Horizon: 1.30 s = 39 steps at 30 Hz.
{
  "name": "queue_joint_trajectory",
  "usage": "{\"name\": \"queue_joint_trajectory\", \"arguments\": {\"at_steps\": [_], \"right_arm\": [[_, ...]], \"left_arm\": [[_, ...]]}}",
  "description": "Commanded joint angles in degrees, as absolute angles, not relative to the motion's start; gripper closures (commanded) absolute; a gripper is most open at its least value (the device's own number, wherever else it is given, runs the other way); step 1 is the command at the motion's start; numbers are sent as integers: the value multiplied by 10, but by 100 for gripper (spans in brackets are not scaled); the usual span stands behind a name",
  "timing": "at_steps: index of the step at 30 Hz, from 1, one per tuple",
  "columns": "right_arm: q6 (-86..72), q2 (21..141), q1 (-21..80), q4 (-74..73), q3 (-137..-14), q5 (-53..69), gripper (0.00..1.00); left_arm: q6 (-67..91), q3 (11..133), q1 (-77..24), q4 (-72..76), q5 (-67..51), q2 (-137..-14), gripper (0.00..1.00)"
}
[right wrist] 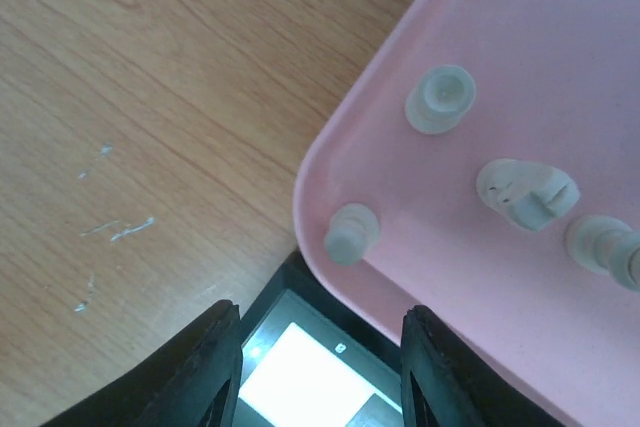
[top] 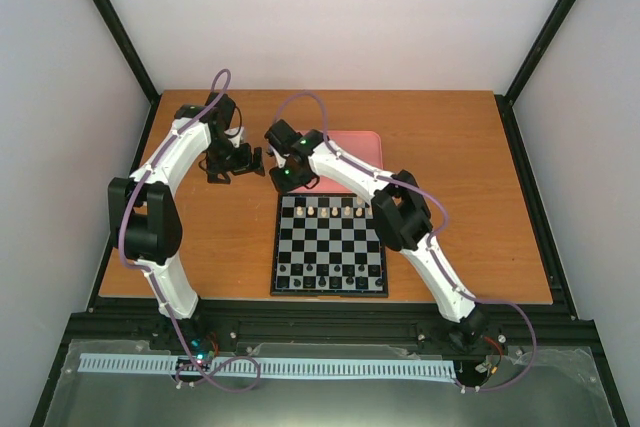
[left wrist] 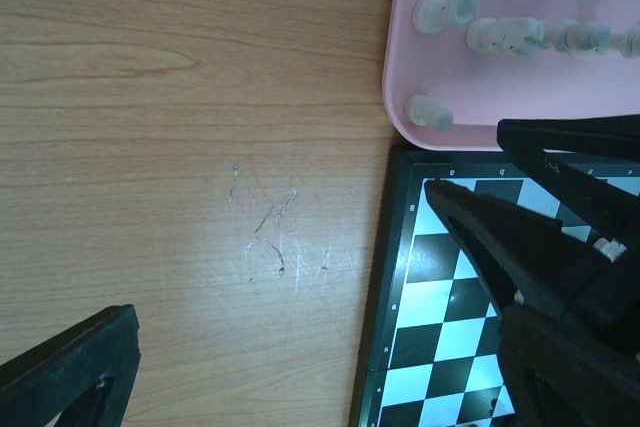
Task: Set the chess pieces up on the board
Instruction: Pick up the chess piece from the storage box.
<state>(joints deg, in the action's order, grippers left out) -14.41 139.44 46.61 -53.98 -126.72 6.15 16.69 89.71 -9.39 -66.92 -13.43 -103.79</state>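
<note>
The chequered board (top: 330, 247) lies at the middle of the table's front edge. Several cream pieces (top: 325, 210) stand on its far row and black pieces (top: 330, 272) on its near row. More cream pieces lie in the pink tray (right wrist: 560, 37): one (right wrist: 352, 233) at the tray's corner, another (right wrist: 440, 99) and a third (right wrist: 525, 192) further in. They also show in the left wrist view (left wrist: 430, 110). My right gripper (right wrist: 320, 377) is open and empty above the board's far left corner (right wrist: 300, 357), beside the tray's corner. My left gripper (left wrist: 330, 367) is open and empty over bare wood left of the board (left wrist: 440, 287).
The pink tray (top: 362, 142) sits just behind the board, its rim overlapping the board's border. The right arm's black fingers (left wrist: 520, 247) reach across the left wrist view over the board's corner. The two grippers (top: 240, 167) (top: 292, 182) are close together.
</note>
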Motion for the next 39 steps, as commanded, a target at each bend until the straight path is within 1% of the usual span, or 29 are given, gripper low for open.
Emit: {"name": "queue_joint_trajectory", "arguments": {"at_steps": [1, 9, 16, 19, 25, 31, 35, 39], "right_arm": [[-147, 1409, 458, -541, -1293, 72, 56], [-145, 1430, 451, -530, -1305, 86, 57], [-146, 1453, 445, -532, -1333, 88, 63], [-147, 1457, 444, -531, -1334, 86, 63], [-147, 1464, 443, -531, -1336, 88, 72], [-143, 1469, 442, -528, -1339, 100, 76], [-142, 1470, 441, -530, -1340, 95, 88], [-138, 1466, 441, -536, -1337, 92, 95]], "left_arm": [[177, 910, -95, -666, -124, -1023, 0], [177, 912, -95, -667, -123, -1029, 0], [177, 915, -95, -668, -125, -1032, 0], [177, 915, -95, -667, -126, -1034, 0], [177, 916, -95, -667, -127, -1037, 0], [177, 916, -95, -667, -127, -1036, 0], [176, 915, -95, -667, -127, -1035, 0], [177, 914, -95, -666, -128, -1037, 0]]}}
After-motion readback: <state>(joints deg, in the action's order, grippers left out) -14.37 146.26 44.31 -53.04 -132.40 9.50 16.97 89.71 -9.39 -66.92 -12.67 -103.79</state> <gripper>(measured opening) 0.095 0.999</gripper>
